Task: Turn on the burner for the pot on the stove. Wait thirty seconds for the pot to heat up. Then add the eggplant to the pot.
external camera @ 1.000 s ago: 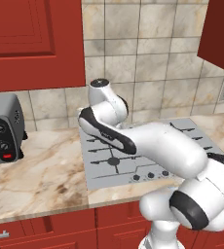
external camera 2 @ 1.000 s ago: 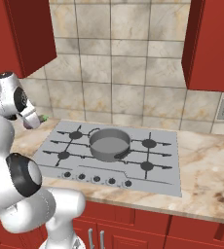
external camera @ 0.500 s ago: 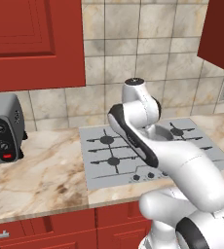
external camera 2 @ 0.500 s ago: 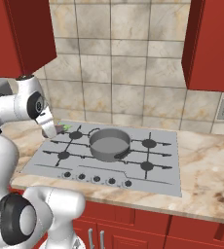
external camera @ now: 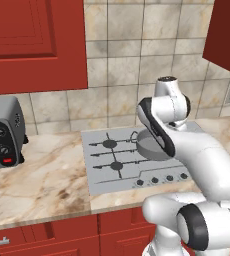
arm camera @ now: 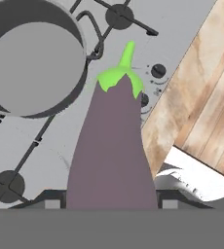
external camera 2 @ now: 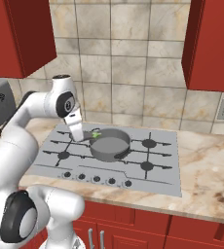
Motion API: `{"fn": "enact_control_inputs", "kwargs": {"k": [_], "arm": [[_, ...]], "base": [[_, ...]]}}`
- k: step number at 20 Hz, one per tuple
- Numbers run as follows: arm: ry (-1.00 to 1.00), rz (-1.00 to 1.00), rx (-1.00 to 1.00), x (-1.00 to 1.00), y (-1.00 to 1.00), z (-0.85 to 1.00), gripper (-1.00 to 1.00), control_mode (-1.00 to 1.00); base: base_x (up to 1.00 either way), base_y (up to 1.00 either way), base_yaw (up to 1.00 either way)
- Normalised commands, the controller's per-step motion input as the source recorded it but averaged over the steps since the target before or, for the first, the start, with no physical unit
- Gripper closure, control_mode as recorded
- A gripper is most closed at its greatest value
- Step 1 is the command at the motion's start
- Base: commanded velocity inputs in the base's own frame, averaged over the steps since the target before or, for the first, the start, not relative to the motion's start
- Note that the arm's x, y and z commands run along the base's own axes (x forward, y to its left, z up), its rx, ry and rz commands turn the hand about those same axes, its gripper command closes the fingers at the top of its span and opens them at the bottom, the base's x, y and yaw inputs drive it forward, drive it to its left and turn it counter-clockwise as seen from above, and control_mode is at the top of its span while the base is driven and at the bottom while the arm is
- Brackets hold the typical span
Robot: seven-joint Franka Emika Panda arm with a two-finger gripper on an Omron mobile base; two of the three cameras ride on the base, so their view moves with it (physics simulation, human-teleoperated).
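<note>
The gripper (external camera 2: 87, 137) is clamped on the eggplant (arm camera: 113, 146), which sticks straight out from between the fingers with its green cap and stem leading. That lengthwise hold looks chosen so it can slide off nose-first once the fingers let go. It hangs above the stove (external camera 2: 155, 160) just beside the pot's left rim, not over the opening yet; in the right base view the green tip shows right at that rim.

The pot (external camera 2: 109, 144) sits on the middle burner, empty, its grey bottom bare. It's wide and shallow, so the drop should be forgiving once the arm is over it.

The stove is set into the counter (external camera 2: 206, 180), knobs (external camera 2: 95, 179) in a row along its front edge. A toaster oven (external camera: 3, 132) stands well off near the counter's left end. Beige tile runs behind, red cabinets (external camera: 34, 42) above and below.
</note>
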Motion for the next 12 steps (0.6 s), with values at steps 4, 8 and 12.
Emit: {"fn": "enact_control_inputs", "kwargs": {"k": [4,8,12], "arm": [[0.04,-0.01,0.01,0.59,-0.67,0.00,1.00,-1.00],[0.05,0.02,0.01,0.55,-0.40,0.00,1.00,-1.00],[0.00,0.01,0.00,0.49,-0.12,-0.06,1.00,-1.00]], "base": [[0.00,0.00,0.00],[0.00,0.00,0.00],[0.00,0.00,0.00]]}}
